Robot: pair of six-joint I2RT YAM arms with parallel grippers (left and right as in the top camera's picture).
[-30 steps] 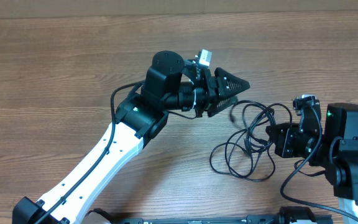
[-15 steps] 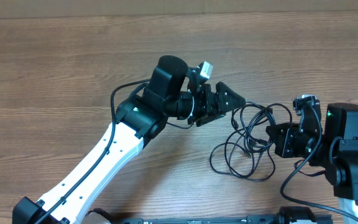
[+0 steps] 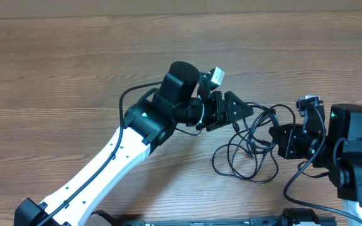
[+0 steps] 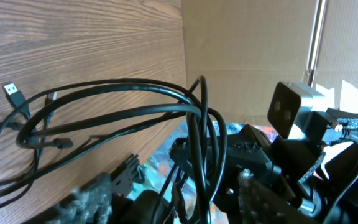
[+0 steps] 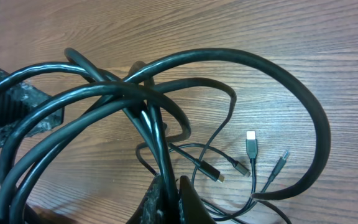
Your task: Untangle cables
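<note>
Pinches knotted cables (image 5: 132, 87) in closed right jaws, contact cropped at frame edge; spreads left jaws wide astride one loop, tips blurred

Left arm (image 3: 99, 166): a long white link topped by black cylindrical joint housings, with a green indicator light (image 3: 144, 115), a thin black wire (image 3: 126, 95) alongside and a small silver camera module (image 3: 217, 75). Its end effector (image 3: 242, 108) is black and wedge-shaped. Right arm (image 3: 351, 129): black housings over white, showing two green lights.
</note>
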